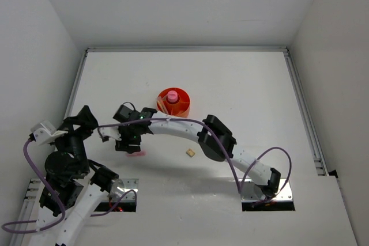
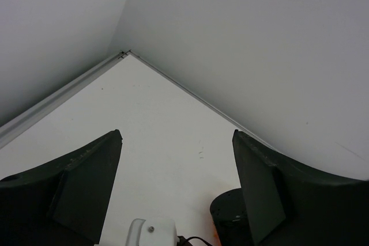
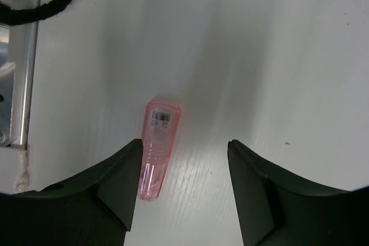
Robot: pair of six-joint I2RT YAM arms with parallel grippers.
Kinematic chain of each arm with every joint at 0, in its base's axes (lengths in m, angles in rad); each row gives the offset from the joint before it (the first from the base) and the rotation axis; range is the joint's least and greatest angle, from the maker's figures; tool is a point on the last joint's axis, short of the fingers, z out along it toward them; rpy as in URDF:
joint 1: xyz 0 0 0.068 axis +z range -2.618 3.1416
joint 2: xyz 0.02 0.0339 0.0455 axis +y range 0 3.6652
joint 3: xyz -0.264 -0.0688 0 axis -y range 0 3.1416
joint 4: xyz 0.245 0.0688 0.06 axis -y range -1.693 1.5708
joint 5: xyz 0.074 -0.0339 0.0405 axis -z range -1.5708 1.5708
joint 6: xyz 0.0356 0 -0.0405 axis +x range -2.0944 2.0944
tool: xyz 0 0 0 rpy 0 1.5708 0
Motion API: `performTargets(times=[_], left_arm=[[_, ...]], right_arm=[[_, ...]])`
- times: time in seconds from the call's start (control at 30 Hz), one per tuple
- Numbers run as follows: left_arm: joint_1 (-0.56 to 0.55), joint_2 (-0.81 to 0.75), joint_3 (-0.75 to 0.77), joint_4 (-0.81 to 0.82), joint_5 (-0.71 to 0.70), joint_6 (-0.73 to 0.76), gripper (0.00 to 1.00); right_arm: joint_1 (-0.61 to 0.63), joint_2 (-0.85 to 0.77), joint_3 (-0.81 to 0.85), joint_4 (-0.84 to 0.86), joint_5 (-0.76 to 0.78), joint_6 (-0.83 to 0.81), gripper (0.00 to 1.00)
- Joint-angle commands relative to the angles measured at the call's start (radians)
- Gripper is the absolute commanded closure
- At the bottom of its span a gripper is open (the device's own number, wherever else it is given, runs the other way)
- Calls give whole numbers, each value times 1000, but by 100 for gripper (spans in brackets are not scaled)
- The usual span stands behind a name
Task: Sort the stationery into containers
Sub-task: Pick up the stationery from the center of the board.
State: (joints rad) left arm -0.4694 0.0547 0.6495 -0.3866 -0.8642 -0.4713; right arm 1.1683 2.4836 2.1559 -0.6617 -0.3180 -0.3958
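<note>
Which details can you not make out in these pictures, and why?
Right wrist view: pink stick, label print too small to read.
Top view: same stick near right pincer, label too small to make out.
Top view: orange tub compartments, contents too small to tell.
Top view: beige block, too small to identify.

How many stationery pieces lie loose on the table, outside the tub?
2: a pink stick beneath the open right gripper, and a small beige block to its right. Others may be hidden.
</note>
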Motion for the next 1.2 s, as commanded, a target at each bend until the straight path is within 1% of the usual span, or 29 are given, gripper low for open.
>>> performTargets(times=[0.0, 0.4, 0.43, 0.53, 0.57, 0.63, 0.8, 0.83, 0.87, 0.93, 0.97, 1.13, 1.17], left_arm=[[3, 0, 4, 34, 65, 2, 17], [3, -18, 4, 34, 65, 2, 17], [3, -18, 4, 34, 65, 2, 17], [3, -18, 4, 34, 65, 2, 17], [3, -18, 4, 34, 65, 2, 17], [3, -18, 4, 34, 65, 2, 17], [3, -27, 4, 34, 65, 2, 17], [3, -27, 4, 34, 65, 2, 17], [3, -27, 4, 34, 65, 2, 17], [3, -27, 4, 34, 65, 2, 17], [3, -27, 4, 34, 56, 2, 17], [3, -36, 4, 34, 45, 2, 17], [3, -45, 4, 34, 34, 2, 17]], right_arm=[[45, 26, -5, 31, 34, 12, 40], [64, 44, -34, 40, 43, 21, 40], [64, 44, -44, 40, 43, 21, 41], [64, 54, -44, 40, 53, 21, 49], [64, 54, -44, 40, 53, 31, 54], [64, 54, -54, 40, 53, 31, 59], [64, 31, -77, 31, 74, 21, 77], [64, 31, -77, 31, 106, 8, 80], [54, 2, -90, 31, 124, -11, 87], [54, -29, -114, 50, 184, -21, 94], [44, -46, -114, 59, 210, -32, 99], [25, -153, -204, 128, 405, -58, 100], [13, -167, -218, 142, 466, -58, 100]])
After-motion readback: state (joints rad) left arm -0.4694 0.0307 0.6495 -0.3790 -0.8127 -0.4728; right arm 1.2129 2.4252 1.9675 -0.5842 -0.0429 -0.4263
